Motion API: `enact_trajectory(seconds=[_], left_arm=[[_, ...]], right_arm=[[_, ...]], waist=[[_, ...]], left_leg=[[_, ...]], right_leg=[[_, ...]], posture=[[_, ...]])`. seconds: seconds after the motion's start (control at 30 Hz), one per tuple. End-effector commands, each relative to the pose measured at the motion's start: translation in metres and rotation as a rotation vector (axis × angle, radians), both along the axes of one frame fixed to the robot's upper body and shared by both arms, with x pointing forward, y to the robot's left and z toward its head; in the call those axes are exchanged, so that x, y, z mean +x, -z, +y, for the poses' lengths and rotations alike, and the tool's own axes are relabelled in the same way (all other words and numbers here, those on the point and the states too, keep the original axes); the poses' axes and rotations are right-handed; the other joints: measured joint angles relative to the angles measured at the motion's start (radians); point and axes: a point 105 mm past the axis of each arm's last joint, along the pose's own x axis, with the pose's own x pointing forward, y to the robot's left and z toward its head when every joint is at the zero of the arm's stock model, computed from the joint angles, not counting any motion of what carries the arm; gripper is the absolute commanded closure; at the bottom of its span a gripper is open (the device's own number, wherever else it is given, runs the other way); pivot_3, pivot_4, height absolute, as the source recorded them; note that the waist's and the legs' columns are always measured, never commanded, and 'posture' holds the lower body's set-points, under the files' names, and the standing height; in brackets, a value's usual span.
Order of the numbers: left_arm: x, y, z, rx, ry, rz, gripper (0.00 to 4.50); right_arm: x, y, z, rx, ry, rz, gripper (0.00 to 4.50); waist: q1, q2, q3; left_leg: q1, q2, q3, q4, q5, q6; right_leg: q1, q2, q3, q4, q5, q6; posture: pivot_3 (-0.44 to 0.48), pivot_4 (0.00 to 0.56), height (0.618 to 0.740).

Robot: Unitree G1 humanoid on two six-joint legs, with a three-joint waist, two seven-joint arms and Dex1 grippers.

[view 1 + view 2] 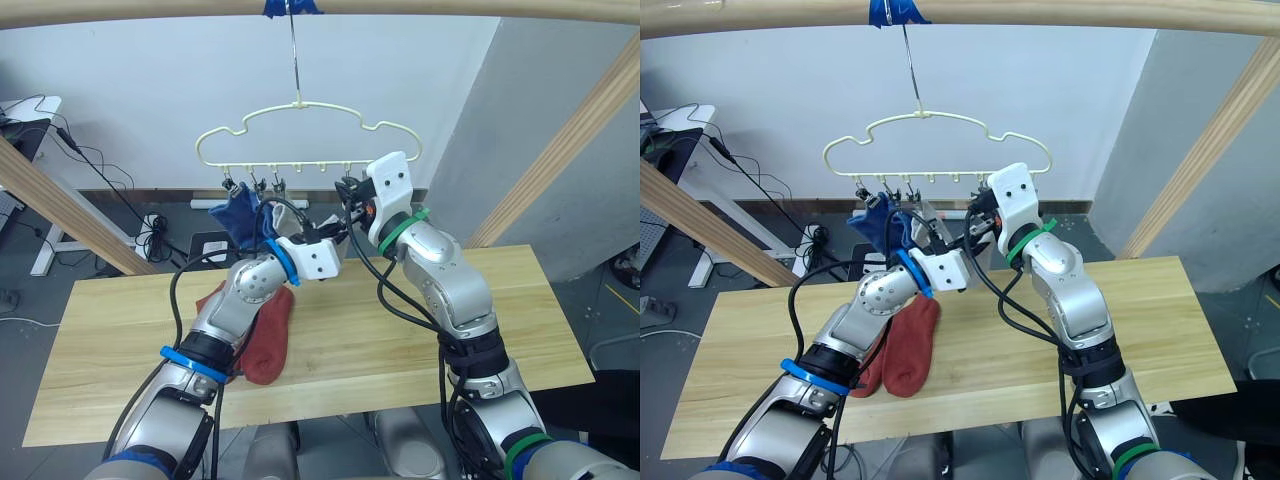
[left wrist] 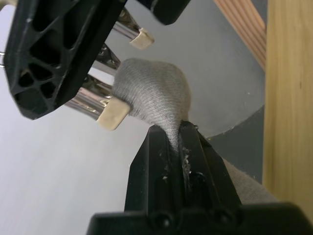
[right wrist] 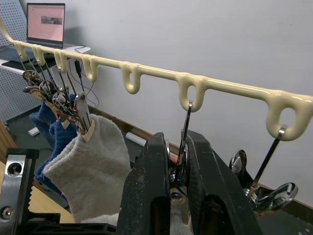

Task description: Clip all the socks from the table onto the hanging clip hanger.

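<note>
While pinched, grey sock (image 2: 155, 93) beside clip (image 2: 113, 116).

Behind the work area you face a plain white wall (image 1: 150, 90), evenly lit, with a dark baseboard (image 1: 110, 195) along its foot. To your right the wall turns to a grey panel (image 1: 520, 120). A thick wooden pole frame (image 1: 420, 8) runs across the top, with slanted poles on both sides and blue tape (image 1: 290, 7) on the top bar. You see a grey floor (image 1: 30, 300), black cables (image 1: 100, 165) trailing to a power strip (image 1: 150, 225), and a white desk (image 1: 30, 110) on your left. The right wrist view shows a laptop (image 3: 45, 23) with its screen lit.
</note>
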Motion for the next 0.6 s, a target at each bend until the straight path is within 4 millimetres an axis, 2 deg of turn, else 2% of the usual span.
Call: enact_trajectory(seconds=[0.03,0.3,0.53,0.6], left_arm=[[-0.0017,-0.0145,0.0028,-0.048,-0.001,-0.057,4.5],[0.001,-0.0217,0.0029,-0.073,-0.016,-0.077,4.5],[-0.0007,-0.0209,-0.0007,-0.109,-0.008,-0.052,4.5],[-0.0018,-0.0199,-0.0016,-0.131,-0.002,-0.033,4.5]], right_arm=[[-0.006,-0.0139,0.0018,0.009,-0.012,-0.063,4.39],[-0.0053,-0.0109,0.0008,0.005,-0.007,-0.05,4.39],[-0.0092,-0.0126,-0.0002,0.018,-0.02,-0.046,1.93],[-0.0122,-0.0125,-0.0006,0.015,-0.03,-0.047,1.93]], waist=[[0.0,0.0,0.0],[0.0,0.0,0.0],[0.001,0.0,0.0],[0.002,0.0,0.0]], left_leg=[[0.0,0.0,0.0,0.0,0.0,0.0],[0.0,0.0,0.0,0.0,0.0,0.0],[0.0,0.0,0.0,0.0,0.0,0.0],[0.0,0.0,0.0,0.0,0.0,0.0]], right_leg=[[0.0,0.0,0.0,0.0,0.0,0.0],[0.0,0.0,0.0,0.0,0.0,0.0],[0.0,0.0,0.0,0.0,0.0,0.0],[0.0,0.0,0.0,0.0,0.0,0.0]], posture=[[-0.206,0.229,0.74],[-0.205,0.229,0.74],[-0.204,0.228,0.74],[-0.205,0.228,0.74]])
